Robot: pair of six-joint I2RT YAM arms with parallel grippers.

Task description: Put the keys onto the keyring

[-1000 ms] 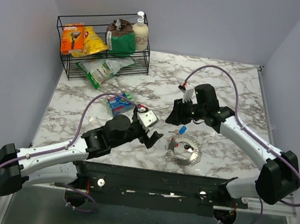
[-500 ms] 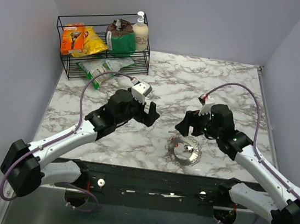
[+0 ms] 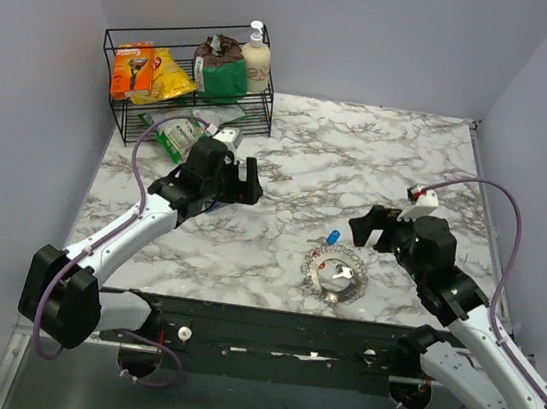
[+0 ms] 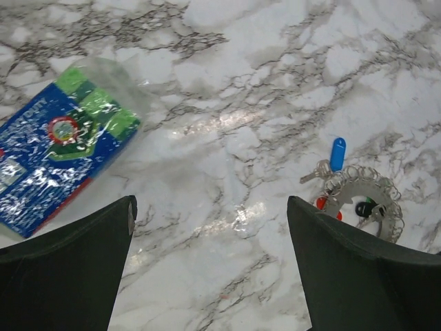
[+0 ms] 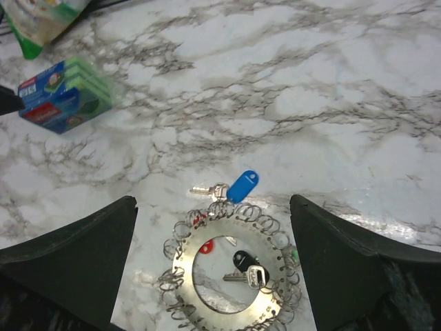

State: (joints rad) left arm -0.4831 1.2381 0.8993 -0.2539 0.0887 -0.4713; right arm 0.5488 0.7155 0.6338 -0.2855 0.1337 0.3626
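The keyring (image 3: 347, 287) is a flat metal disc with several small wire loops round its rim, lying near the table's front centre; it also shows in the wrist views (image 5: 180, 265) (image 4: 386, 207). A blue-tagged key (image 3: 333, 238) (image 5: 242, 186) (image 4: 337, 153) lies at its far edge, touching the loops. Red-headed keys (image 5: 207, 246) and a black-headed key (image 5: 242, 261) lie inside the ring. My right gripper (image 3: 371, 230) (image 5: 212, 203) hovers open just right of the ring, holding nothing. My left gripper (image 3: 252, 184) (image 4: 210, 207) is open and empty, well to the ring's back left.
A black wire rack (image 3: 124, 114) with snack packets and a pump bottle (image 3: 257, 56) stands at the back left. A green bag (image 3: 175, 131) lies in front of it. A blue and green packet (image 4: 62, 155) (image 5: 65, 96) lies under my left gripper.
My right gripper has opened wide and drawn back to the right of the ring. My left arm has swung away to the back left, over the blue and green packet.
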